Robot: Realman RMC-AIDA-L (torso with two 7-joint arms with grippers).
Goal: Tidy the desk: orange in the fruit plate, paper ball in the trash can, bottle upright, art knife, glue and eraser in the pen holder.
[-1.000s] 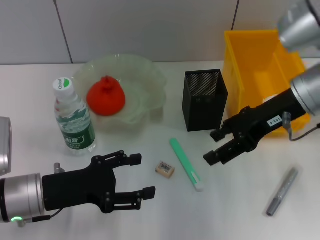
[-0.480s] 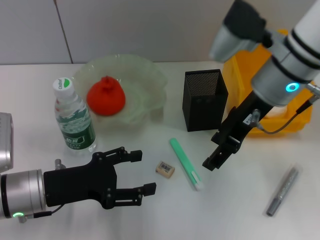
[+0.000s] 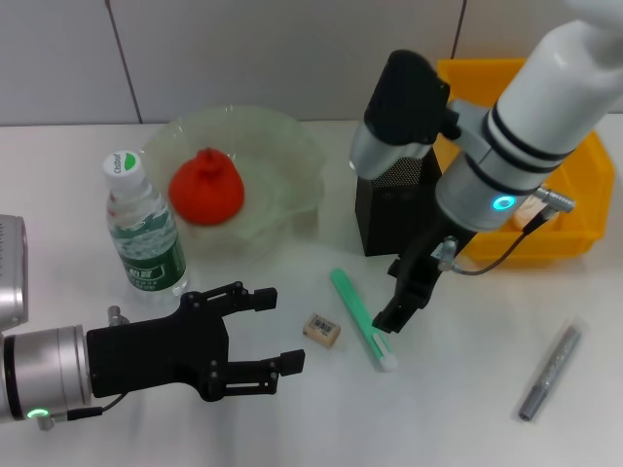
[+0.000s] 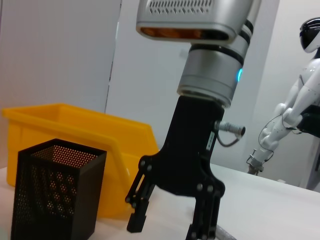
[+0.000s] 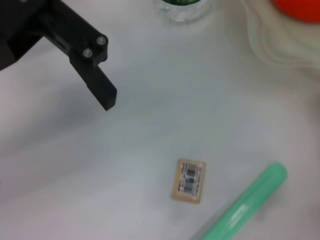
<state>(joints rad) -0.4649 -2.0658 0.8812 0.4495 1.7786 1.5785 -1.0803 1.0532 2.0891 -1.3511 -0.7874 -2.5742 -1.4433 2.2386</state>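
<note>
Green glue stick [image 3: 362, 319] lies flat on the desk, just beside the eraser [image 3: 321, 330]. Right gripper [image 3: 402, 297] hangs over it, fingers spread apart. I judge it should lower straight and close across the stick's middle. Left gripper [image 3: 268, 331] rests wide open nearby.

Looks like a robotics lab, plain white counter [image 3: 292, 428] against bare grey wall panels [image 3: 292, 49], a white humanoid robot [image 4: 295, 100] standing off behind the right end effector [image 4: 172, 215], staged desk clutter like a yellow bin [image 3: 526, 126]
</note>
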